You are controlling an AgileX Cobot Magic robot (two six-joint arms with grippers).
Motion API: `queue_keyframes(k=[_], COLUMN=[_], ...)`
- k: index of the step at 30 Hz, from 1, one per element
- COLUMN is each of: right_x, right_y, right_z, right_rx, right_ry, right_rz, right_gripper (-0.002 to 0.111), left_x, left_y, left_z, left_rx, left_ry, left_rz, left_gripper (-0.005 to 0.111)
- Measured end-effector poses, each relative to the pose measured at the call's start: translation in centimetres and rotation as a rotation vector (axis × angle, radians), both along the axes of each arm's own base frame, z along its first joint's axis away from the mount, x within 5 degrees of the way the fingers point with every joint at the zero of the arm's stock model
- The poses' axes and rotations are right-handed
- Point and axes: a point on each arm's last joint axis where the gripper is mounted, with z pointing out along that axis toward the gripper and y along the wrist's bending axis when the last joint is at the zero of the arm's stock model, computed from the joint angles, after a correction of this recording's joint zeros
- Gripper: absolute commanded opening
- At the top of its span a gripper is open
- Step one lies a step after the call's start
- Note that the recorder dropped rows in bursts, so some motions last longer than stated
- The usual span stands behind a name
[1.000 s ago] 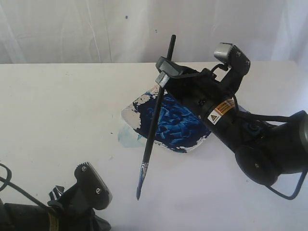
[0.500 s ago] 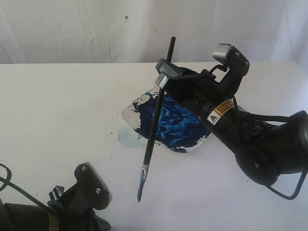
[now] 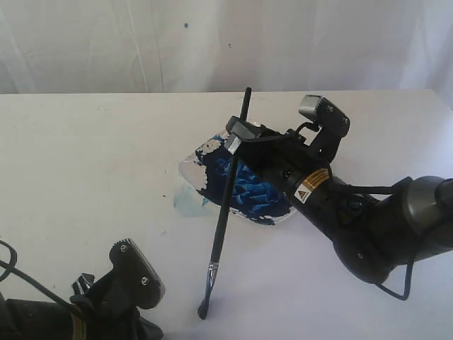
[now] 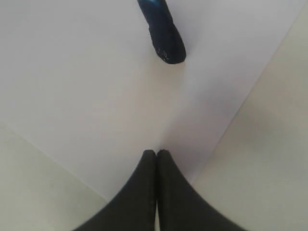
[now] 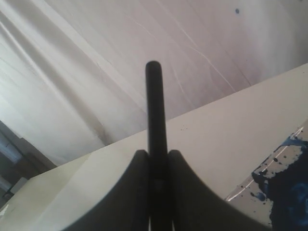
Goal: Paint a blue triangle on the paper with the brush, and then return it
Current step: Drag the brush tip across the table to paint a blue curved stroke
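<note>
My right gripper (image 3: pixel 239 133) is shut on the black handle of the brush (image 3: pixel 225 205), which slants down and to the left in front of the paint dish. Its blue tip (image 3: pixel 203 309) rests on the white paper (image 3: pixel 283 283) near the front edge. In the left wrist view the same dark blue tip (image 4: pixel 166 36) touches the paper (image 4: pixel 96 86). The right wrist view shows the brush handle (image 5: pixel 155 110) clamped between the fingers. My left gripper (image 4: pixel 156 153) is shut and empty, low at the front left, just short of the tip. No blue triangle shows on the paper.
A white dish of dark-blue paint (image 3: pixel 244 185) lies mid-table behind the brush, under the right arm. A pale blue smear (image 3: pixel 190 202) marks the table beside its left edge. A white curtain hangs behind the table (image 3: pixel 85 156).
My right gripper has dropped and shifted slightly left, carrying the brush down. The tip hung above the paper before and now touches it. The left arm has not moved.
</note>
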Motion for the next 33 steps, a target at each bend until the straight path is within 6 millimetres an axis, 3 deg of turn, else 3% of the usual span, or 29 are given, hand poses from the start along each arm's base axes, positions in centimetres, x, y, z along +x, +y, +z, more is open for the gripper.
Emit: queue_keyframes(k=[23, 33], right_x=[0.2, 1.2], right_y=[-0.1, -1.1], right_z=[0.1, 0.2], right_rx=[-0.013, -0.008], right_ry=[-0.027, -0.027], right_rz=[-0.024, -0.071], right_gripper=[0.000, 0.000], left_x=[0.0, 0.0], left_y=[0.0, 0.0], left_z=[0.0, 0.0], left_rx=[0.000, 0.000], left_ry=[0.000, 0.000], left_rz=[0.000, 0.000], left_gripper=[0.000, 0.000])
